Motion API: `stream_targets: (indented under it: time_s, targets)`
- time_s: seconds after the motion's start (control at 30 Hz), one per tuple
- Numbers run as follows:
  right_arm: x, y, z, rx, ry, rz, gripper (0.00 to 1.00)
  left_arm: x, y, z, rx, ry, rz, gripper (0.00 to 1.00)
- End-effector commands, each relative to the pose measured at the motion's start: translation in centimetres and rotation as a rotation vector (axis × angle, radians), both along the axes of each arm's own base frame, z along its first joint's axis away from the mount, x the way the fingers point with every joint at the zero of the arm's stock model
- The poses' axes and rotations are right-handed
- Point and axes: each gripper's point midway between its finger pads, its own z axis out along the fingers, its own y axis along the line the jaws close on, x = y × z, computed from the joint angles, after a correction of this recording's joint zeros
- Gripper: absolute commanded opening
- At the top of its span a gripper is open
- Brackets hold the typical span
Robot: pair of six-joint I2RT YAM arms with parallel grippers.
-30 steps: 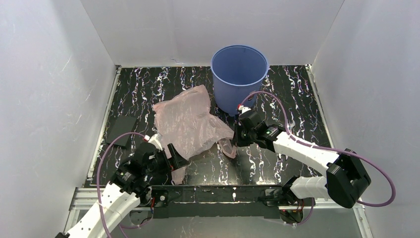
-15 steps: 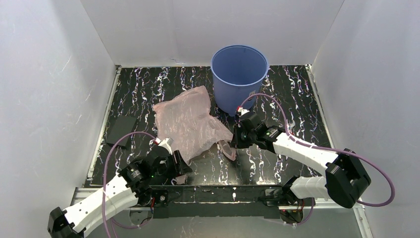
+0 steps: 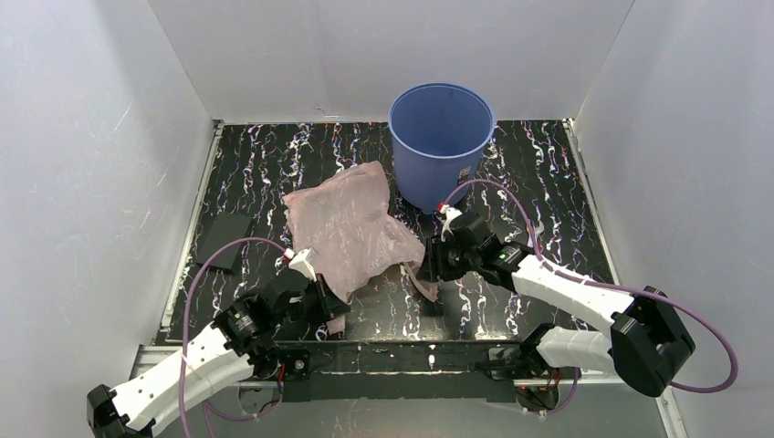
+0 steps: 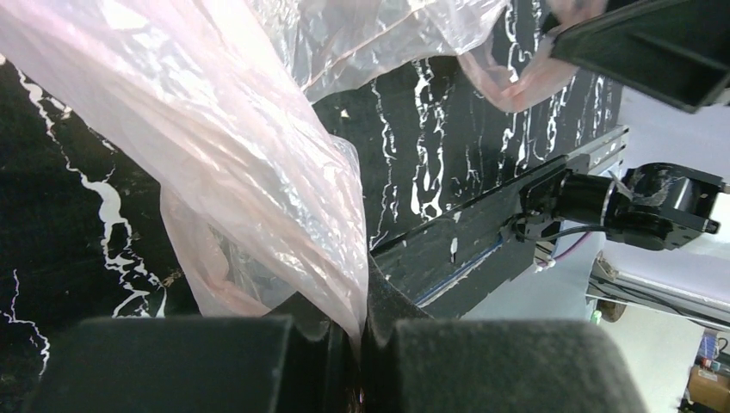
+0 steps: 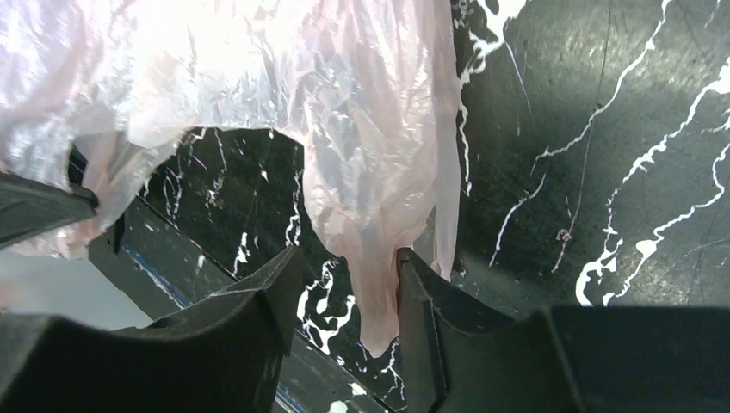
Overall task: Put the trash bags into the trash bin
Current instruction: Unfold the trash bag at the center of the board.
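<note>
The pale-pink trash bag (image 3: 347, 224) lies crumpled on the black marbled table, left of and in front of the blue trash bin (image 3: 441, 146), which stands upright at the back. My left gripper (image 3: 330, 306) is at the bag's near corner, shut on a fold of the film (image 4: 250, 155), which is pinched between the left gripper's (image 4: 361, 335) fingers. My right gripper (image 3: 427, 265) is at the bag's right corner. In the right wrist view a flap of the bag (image 5: 370, 189) hangs between the right gripper's (image 5: 344, 284) parted fingers and brushes one finger (image 5: 422, 301).
A flat black pad (image 3: 224, 239) lies near the table's left edge. White walls close in the left, back and right sides. The black front rail (image 3: 392, 351) runs along the table's near edge. The right arm's finger (image 4: 654, 43) shows in the left wrist view.
The left gripper closed on the bag's near corner. The right gripper's fingers opened, releasing the flap they had pinched.
</note>
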Motion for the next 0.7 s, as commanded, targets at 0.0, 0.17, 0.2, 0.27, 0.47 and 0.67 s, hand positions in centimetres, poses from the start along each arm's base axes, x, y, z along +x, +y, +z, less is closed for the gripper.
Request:
stream_targets:
  time_s: [0.0,0.17,0.2,0.27,0.47,0.67]
  targets:
    - [-0.4,-0.3,-0.6,0.015,-0.022,0.019,0.53,0.5,0.0,1.7,-0.002,-0.053,-0.009,0.0]
    - [-0.7,-0.8,-1.7,0.017,-0.015,0.005,0.6,-0.1,-0.2,1.3,-0.014,-0.046,-0.043,0.23]
    - [-0.7,-0.8,-1.7,0.018,-0.021,0.003,0.6,-0.4,-0.4,1.2,-0.02,-0.039,-0.058,0.26]
    - [-0.7,-1.0,-2.0,0.016,-0.027,-0.004,0.64,-0.8,-0.6,0.5,-0.017,-0.011,-0.076,0.33]
    - [-1.2,-1.0,-2.8,0.016,-0.001,0.01,0.56,-1.7,-1.0,-0.7,-0.037,0.034,-0.106,0.4]
    - [-1.0,0.1,-1.1,0.085,-0.017,0.014,0.1,-1.9,-1.0,-0.8,-0.044,0.044,-0.11,0.14]
